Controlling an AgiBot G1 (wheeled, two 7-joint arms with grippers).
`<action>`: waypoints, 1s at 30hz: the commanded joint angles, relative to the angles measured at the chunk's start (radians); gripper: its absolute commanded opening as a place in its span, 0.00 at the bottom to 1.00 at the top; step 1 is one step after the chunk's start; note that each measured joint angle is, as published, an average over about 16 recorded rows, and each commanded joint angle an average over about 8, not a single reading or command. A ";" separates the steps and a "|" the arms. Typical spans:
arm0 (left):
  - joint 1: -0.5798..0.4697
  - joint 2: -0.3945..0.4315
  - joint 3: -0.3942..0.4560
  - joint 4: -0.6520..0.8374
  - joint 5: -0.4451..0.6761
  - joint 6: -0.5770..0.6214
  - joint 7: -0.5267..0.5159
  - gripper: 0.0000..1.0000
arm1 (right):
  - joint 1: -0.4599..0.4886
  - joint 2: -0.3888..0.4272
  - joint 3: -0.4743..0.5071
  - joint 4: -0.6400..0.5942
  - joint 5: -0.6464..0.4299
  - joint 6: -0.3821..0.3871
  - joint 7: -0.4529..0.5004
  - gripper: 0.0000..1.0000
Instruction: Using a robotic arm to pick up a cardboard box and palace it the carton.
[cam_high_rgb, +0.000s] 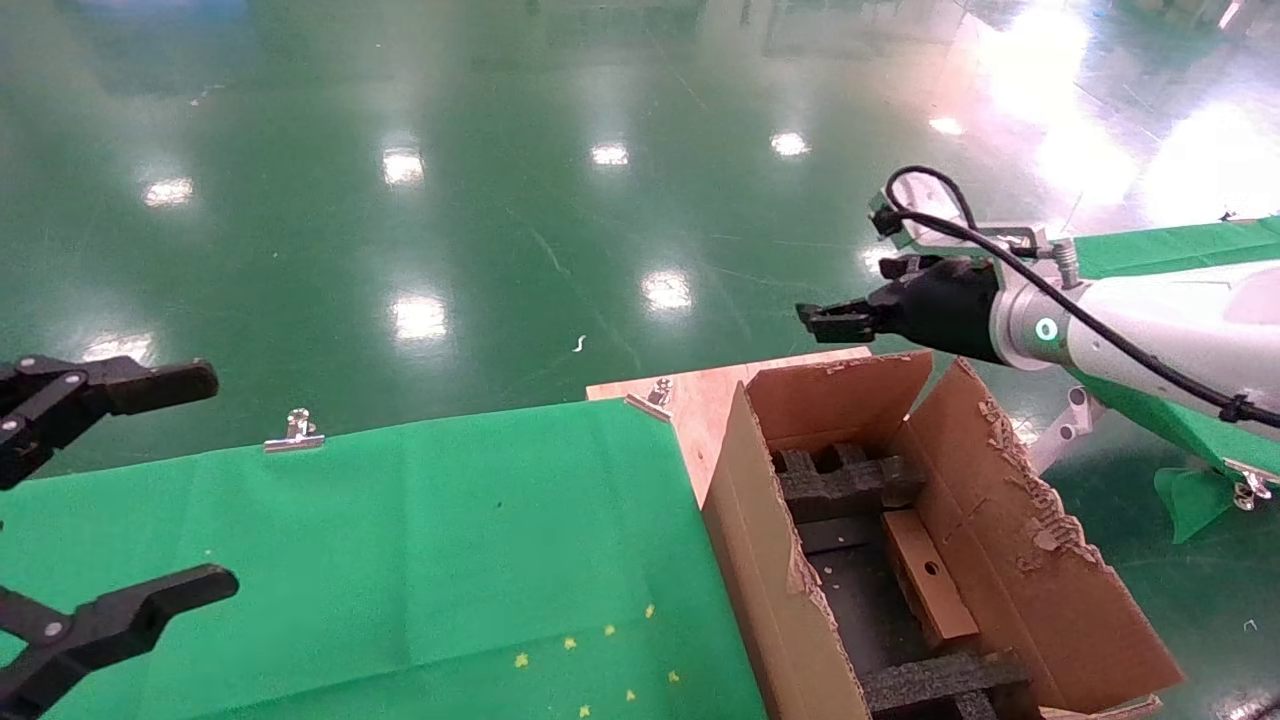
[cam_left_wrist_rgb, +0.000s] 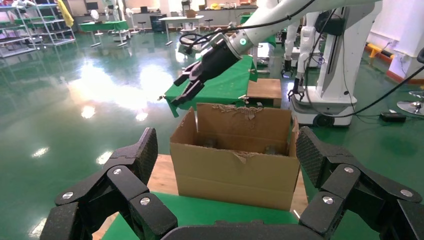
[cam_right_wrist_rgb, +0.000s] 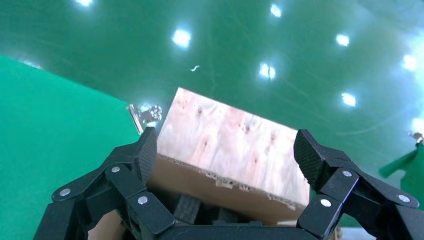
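Observation:
The carton (cam_high_rgb: 1010, 540) stands open at the table's right end, with black foam inserts (cam_high_rgb: 840, 480) inside. The cardboard box (cam_high_rgb: 928, 575), small and brown with a round hole, lies inside it against the right wall. The white robotic arm (cam_high_rgb: 1150, 320) reaches in from the right. Its right gripper (cam_high_rgb: 825, 320) hangs open and empty above the carton's far flap. In the right wrist view the right gripper (cam_right_wrist_rgb: 227, 150) frames that flap (cam_right_wrist_rgb: 225, 187). The left gripper (cam_high_rgb: 215, 482) is open and idle at the far left. In the left wrist view the left gripper (cam_left_wrist_rgb: 226, 150) faces the carton (cam_left_wrist_rgb: 230, 170) and the arm (cam_left_wrist_rgb: 270, 22).
Green cloth (cam_high_rgb: 400, 540) covers the table, held by metal clips (cam_high_rgb: 295, 432) (cam_high_rgb: 657, 392). A bare wooden board (cam_high_rgb: 700, 395) (cam_right_wrist_rgb: 235, 140) shows beyond the carton. Another green table (cam_high_rgb: 1180, 245) lies behind the arm, and a white machine (cam_left_wrist_rgb: 340, 65) stands farther off on the glossy floor.

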 joint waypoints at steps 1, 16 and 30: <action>0.000 0.000 0.000 0.000 0.000 0.000 0.000 1.00 | 0.026 -0.004 -0.002 0.002 0.050 -0.001 -0.040 1.00; 0.000 0.000 0.000 0.000 0.000 0.000 0.000 1.00 | -0.010 -0.002 0.014 -0.001 0.018 -0.016 -0.023 1.00; 0.000 0.000 0.000 0.000 0.000 0.000 0.000 1.00 | -0.166 -0.033 0.297 -0.020 0.285 -0.230 -0.345 1.00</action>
